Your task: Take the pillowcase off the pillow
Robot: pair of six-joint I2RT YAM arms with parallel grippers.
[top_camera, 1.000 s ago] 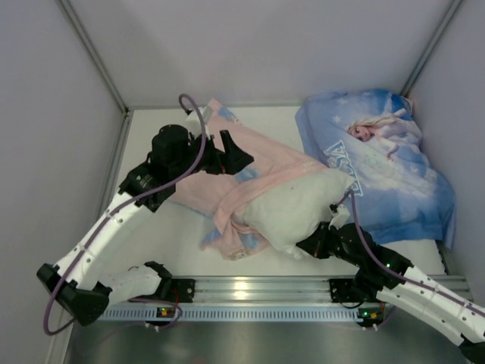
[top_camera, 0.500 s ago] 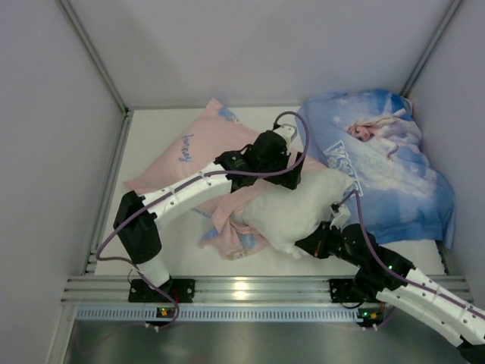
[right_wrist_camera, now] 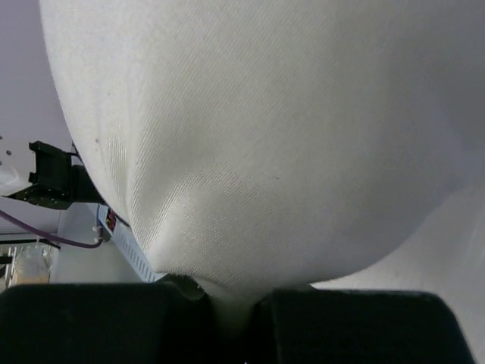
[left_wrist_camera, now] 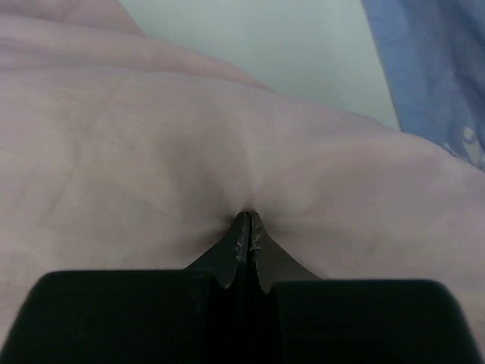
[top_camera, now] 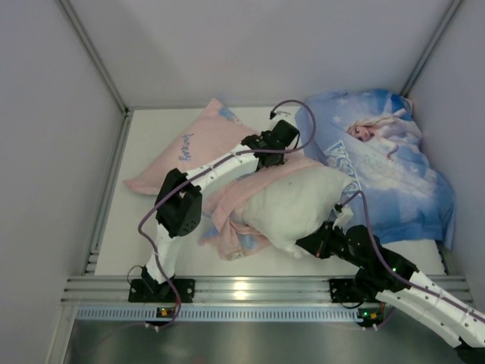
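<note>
**Top view.** My left arm is extended across the table (top_camera: 121,220) toward the centre rear. My left gripper (top_camera: 276,157) sits on the far edge of the pillowcase (top_camera: 227,199). The pillowcase lies mid-table, pink face up, bunched along the left and far sides of the pillow (top_camera: 297,205). A blue patch shows at its near end. Most of the pillow is bare and white. My right gripper (top_camera: 324,241) is at the pillow's near right corner, in contact with it. The empty part of the pillowcase lies at rear left. A blue pillow (top_camera: 386,171) with a princess print lies at rear right, against the far right end of the white pillow.

**Left wrist view.** The tips of my left gripper (left_wrist_camera: 246,218) are pressed together. Pink cloth of the pillowcase (left_wrist_camera: 151,152) puckers into the point where they meet, so the cloth is pinched between them. Beyond the cloth, a strip of table (left_wrist_camera: 303,45) is visible. The blue pillow (left_wrist_camera: 432,76) fills the upper right corner.

**Right wrist view.** The pillow (right_wrist_camera: 265,136) fills nearly the whole view, its weave plain and white. My right gripper (right_wrist_camera: 227,297) is clamped on a small fold of the pillow's fabric, which narrows into the slot between the two fingers.
</note>
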